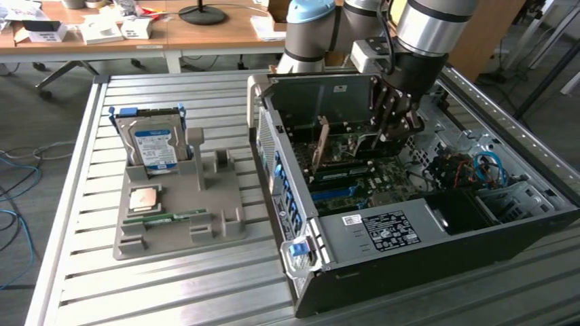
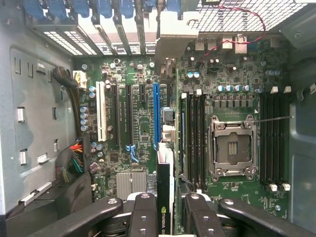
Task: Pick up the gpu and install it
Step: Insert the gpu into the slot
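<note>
We are mid-install: our gripper [image 2: 169, 202] pinches the gpu [image 2: 164, 168] edge-on over the motherboard [image 2: 140, 123] (near the blue slot [image 2: 156, 111]); seating calls, we judge, for squaring card to slot.

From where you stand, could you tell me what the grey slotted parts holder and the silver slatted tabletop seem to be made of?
The grey slotted parts holder looks like matte plastic, possibly printed: uniform dull grey, blocky slots, no glare. The silver slatted tabletop looks like bare aluminium, likely extruded profile: pale metallic sheen and bright streaks along its grooves.
</note>
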Robot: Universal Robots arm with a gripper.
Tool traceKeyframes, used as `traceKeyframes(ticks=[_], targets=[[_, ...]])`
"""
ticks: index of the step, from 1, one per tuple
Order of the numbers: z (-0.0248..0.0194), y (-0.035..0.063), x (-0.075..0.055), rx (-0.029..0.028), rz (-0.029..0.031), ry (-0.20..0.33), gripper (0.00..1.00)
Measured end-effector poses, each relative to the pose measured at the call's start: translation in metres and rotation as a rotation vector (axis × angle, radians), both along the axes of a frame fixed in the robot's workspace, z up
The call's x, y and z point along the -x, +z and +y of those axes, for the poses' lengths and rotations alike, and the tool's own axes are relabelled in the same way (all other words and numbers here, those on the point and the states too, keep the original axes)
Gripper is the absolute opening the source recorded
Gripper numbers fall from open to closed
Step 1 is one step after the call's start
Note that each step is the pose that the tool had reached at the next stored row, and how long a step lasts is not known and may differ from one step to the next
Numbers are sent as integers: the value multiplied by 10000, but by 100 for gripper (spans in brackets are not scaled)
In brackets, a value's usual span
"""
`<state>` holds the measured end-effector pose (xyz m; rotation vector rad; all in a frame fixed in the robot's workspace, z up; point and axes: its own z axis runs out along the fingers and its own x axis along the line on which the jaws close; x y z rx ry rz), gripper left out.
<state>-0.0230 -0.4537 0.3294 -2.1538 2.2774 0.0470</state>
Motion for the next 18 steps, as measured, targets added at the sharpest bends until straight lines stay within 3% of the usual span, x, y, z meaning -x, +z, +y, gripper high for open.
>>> traceKeyframes(ticks=[18], targets=[[0,-20,0,-1,-1,0,27]])
